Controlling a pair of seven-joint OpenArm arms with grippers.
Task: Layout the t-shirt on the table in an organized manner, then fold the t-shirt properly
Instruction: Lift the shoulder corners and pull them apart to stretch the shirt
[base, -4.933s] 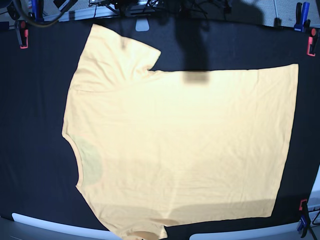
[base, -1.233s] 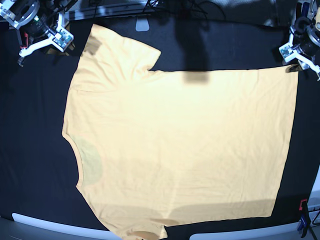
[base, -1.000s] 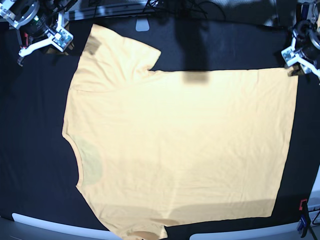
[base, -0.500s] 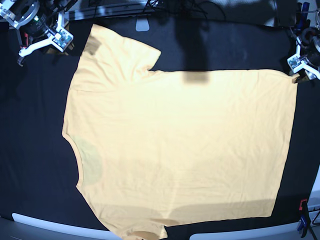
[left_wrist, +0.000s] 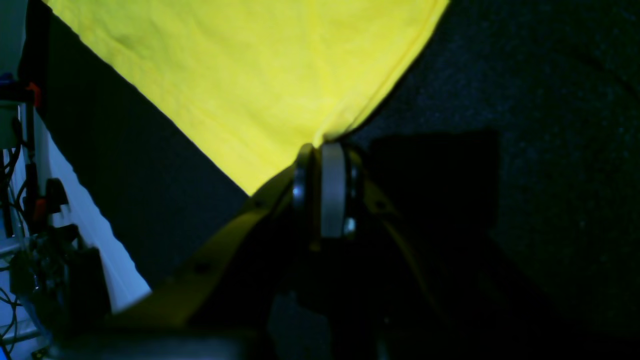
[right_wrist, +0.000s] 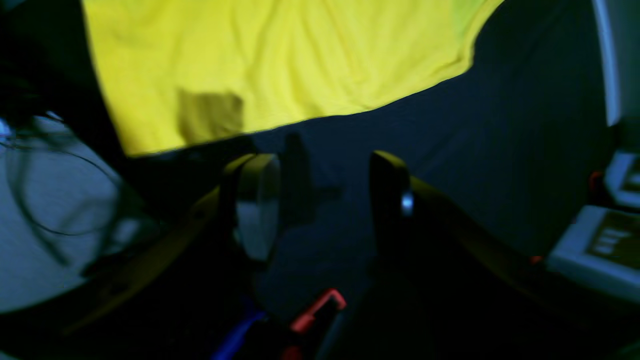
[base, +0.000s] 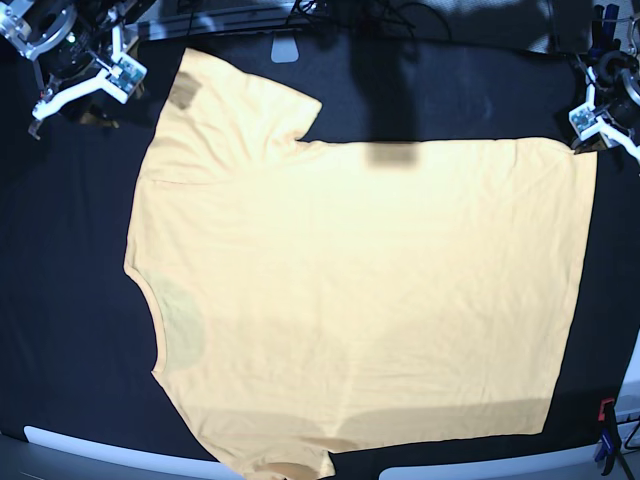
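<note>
One thin, limp t-shirt (base: 360, 290) lies flat across the middle of the counter (base: 60, 300), light and sure to sag or crease wherever it is lifted. Corners and hems are the sensible holds. The left claw (left_wrist: 324, 150) is pressed together, seemingly pinching the hem corner by the counter's far edge; the right claw (right_wrist: 320, 195) stands spread beside the sleeve, holding nothing.

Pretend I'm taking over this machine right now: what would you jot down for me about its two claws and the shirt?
Left gripper: shut on the t-shirt's hem corner.
Right gripper: open, holding nothing, over bare table just short of the sleeve.
T-shirt: spread flat across the table, neckline on the base view's left.
Done: laying out, by the look of it.
Left: all the folding; the right gripper probably needs to take the sleeve first.
</note>
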